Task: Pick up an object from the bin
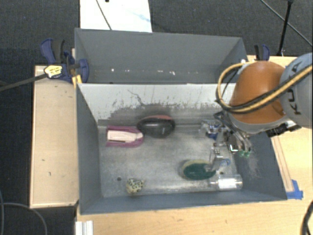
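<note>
Bin (pixel 93 146): grey sheet metal, matt; back wall scratched and scuffed, floor dulled in worn patches.
Oval object (pixel 155 126), 12 o'clock: black, smooth, slight sheen.
Block (pixel 124 136), 10 o'clock: pink and white, plastic-looking, matt.
Lump (pixel 135 185), 7 o'clock: speckled, rough.
Disc (pixel 195 171), 5 o'clock: dark green, glossy.
Tube (pixel 227 182), 4 o'clock: clear plastic, shiny.
Wrist cover (pixel 257 94): orange, smooth, semi-gloss.

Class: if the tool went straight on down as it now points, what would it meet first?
Probably the right edge of the dark green disc on the bin floor, right below the tool; the clear tube lies just beside. Height is hard to judge.
</note>
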Robot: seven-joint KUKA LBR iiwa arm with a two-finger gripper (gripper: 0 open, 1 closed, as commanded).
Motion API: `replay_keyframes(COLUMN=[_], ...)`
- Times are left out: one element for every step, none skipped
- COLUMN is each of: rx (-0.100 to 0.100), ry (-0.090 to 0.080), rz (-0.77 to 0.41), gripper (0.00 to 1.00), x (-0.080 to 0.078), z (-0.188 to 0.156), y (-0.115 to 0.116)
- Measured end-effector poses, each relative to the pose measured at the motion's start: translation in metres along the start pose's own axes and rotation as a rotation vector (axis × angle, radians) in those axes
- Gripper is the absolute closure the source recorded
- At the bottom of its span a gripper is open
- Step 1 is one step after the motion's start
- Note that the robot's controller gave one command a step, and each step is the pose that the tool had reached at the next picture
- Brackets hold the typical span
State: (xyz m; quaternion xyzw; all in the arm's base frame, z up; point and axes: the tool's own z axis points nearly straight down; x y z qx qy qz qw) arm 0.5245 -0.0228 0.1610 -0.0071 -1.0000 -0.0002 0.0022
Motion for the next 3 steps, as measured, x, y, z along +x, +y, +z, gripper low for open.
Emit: replay_keyframes(rx=[0.0, 0.001, 0.002], ry=[0.002, -0.006, -0.016], rz=[-0.132, -0.134, -0.179], gripper=[0.0, 1.0, 1.0], x=[0.027, 0.024, 0.006], z=[0.087, 0.084, -0.071], y=[-0.014, -0.013, -0.011])
